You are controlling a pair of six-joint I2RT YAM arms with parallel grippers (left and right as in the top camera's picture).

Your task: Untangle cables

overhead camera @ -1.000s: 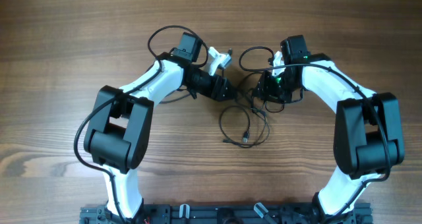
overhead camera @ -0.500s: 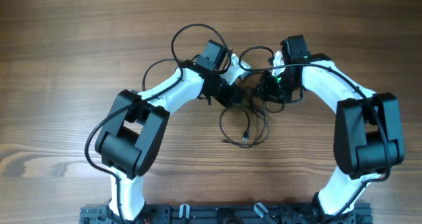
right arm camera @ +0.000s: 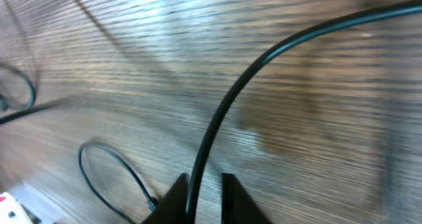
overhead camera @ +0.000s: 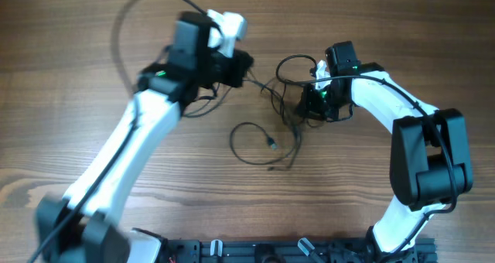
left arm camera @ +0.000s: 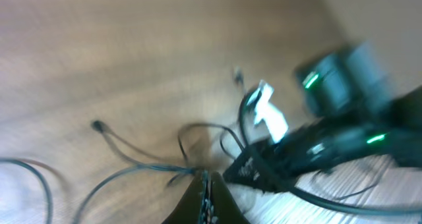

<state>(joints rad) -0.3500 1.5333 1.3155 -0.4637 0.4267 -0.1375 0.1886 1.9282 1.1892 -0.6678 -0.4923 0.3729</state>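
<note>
The cables are thin black cords bunched in a knot [overhead camera: 280, 100] at mid-table, with a loose loop and plug [overhead camera: 271, 144] in front of it. My left gripper [overhead camera: 249, 68] is raised at the upper middle, shut on a strand pulled taut from the knot. In the left wrist view its jaws [left arm camera: 208, 183] are pressed together on thin cords [left arm camera: 142, 165]. My right gripper [overhead camera: 308, 107] sits at the knot's right side. In the right wrist view its fingers [right arm camera: 205, 188] are apart, with a black cable [right arm camera: 264, 59] running between them against the left finger.
The wooden table [overhead camera: 402, 31] stretches all round. The left arm [overhead camera: 139, 131] reaches diagonally across the left half, trailing its own thick wire [overhead camera: 124, 23]. The right arm [overhead camera: 429, 155] bends along the right side. A black rail [overhead camera: 271, 251] lines the front edge.
My left gripper has shut on a cable strand and swung up and left, stretching it from the knot. The loose loop has slid left. The right arm has hardly moved.
</note>
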